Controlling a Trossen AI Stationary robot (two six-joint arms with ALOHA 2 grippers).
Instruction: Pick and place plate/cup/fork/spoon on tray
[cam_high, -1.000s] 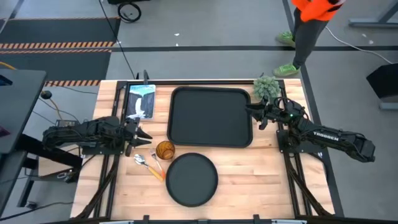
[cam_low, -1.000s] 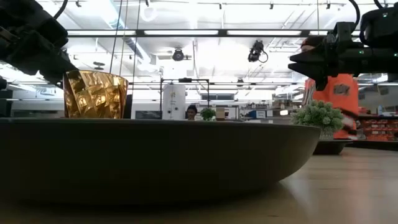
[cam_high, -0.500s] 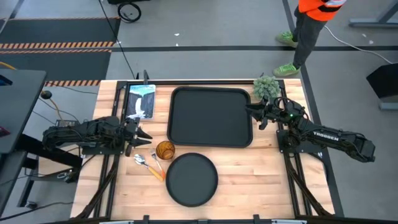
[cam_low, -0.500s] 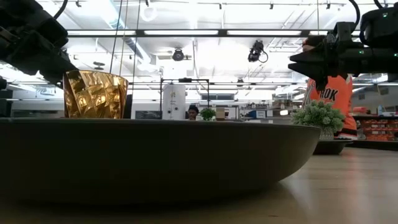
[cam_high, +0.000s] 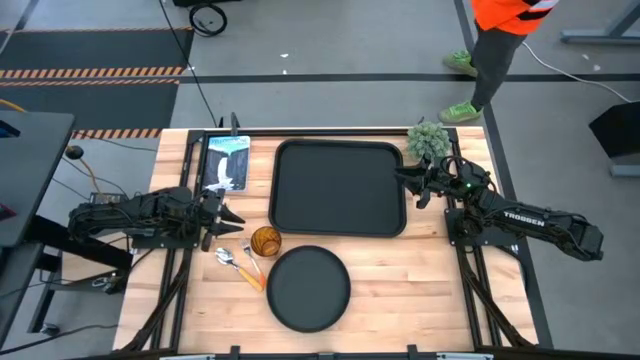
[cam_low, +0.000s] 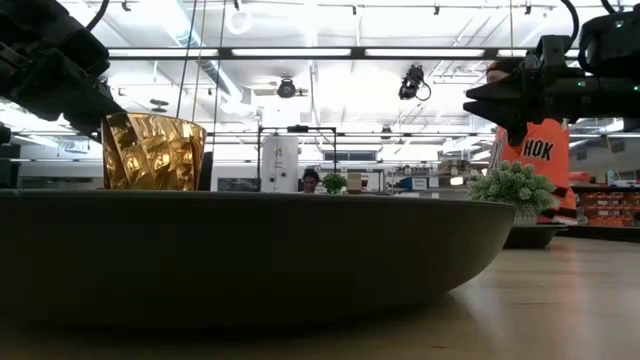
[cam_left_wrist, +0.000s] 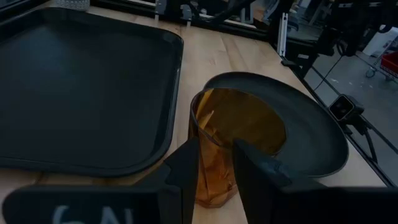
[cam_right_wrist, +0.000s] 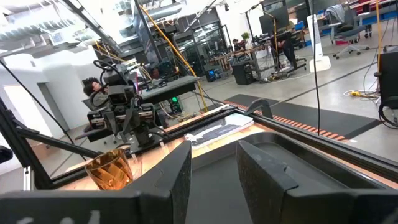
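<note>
I see a matte black tray (cam_high: 338, 188) and black plate (cam_high: 307, 288), a faceted amber cup (cam_high: 265, 240), orange handles on what look like the fork (cam_high: 251, 266) and spoon (cam_high: 239, 268).

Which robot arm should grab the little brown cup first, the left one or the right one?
Probably the left. Its claw sits open right beside the cup, and its wrist view looks straight at it. The right claw waits open across the tray, near the plant, much farther from the cup.
</note>
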